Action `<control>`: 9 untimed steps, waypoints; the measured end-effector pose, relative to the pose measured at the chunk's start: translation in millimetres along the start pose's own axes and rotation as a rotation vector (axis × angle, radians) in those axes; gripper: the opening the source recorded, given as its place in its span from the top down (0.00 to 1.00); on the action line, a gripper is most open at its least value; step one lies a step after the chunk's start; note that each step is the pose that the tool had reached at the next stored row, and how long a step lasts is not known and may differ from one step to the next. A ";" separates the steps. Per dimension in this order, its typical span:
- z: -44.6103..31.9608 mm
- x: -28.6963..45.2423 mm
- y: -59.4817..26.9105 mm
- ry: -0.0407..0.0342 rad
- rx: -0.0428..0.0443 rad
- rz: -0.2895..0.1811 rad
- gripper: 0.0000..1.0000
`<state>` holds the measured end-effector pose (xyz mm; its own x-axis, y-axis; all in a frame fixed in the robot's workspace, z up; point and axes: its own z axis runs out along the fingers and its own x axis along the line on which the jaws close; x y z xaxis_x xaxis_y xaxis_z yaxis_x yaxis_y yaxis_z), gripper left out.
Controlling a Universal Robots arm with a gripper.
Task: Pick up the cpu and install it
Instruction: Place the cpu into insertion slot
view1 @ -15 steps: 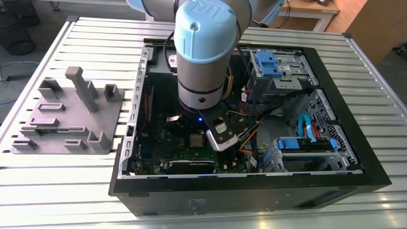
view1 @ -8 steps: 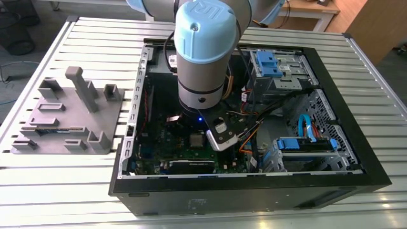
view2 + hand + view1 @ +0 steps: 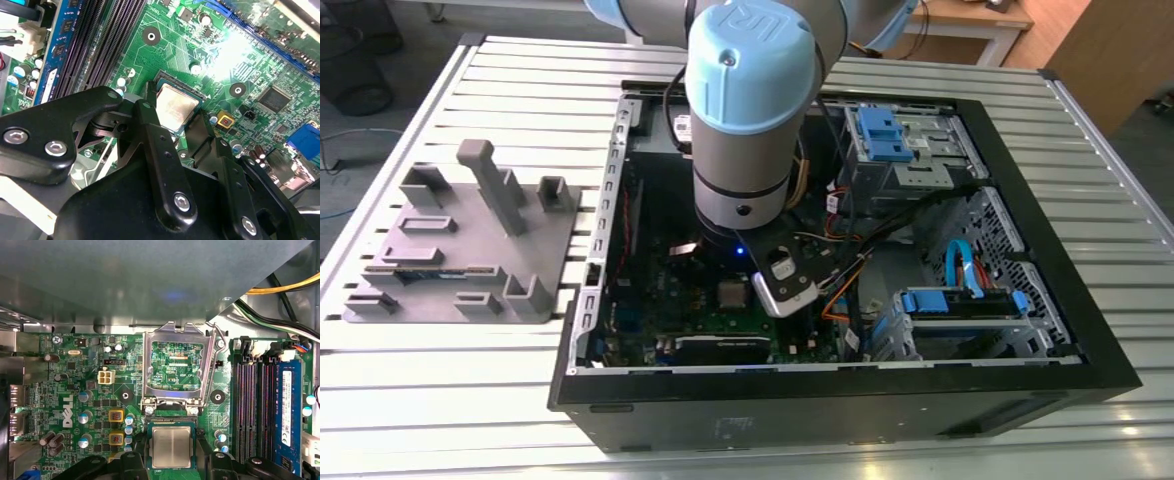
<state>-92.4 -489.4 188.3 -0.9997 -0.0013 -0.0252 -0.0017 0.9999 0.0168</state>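
The cpu [image 3: 172, 447] has a pale, brushed metal top. The motherboard [image 3: 75, 390] is glossy green, and the socket frame [image 3: 175, 334] is shiny metal.

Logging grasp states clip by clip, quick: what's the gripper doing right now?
Gripper: right at the cpu, part open; whether it is holding it cannot be told.

The exterior view stands well back and high, looking down on the open computer case [image 3: 854, 400] with the arm [image 3: 747, 120] reaching in. The first wrist view faces straight down on the motherboard [image 3: 132, 357] from above the gripper [image 3: 172, 465]. The second wrist view looks aslant from close behind it. Both wrist views share the cpu [image 3: 175, 107] right at the gripper's tip.
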 end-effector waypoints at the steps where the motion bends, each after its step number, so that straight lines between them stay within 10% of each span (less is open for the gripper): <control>1: 0.2 0.0 0.0 -0.0001 -0.0001 0.000 0.53; 9: 0.8 0.0 0.1 -0.0002 -0.0004 0.000 0.53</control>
<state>-92.4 -489.3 187.6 -0.9997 -0.0013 -0.0254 -0.0018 0.9998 0.0172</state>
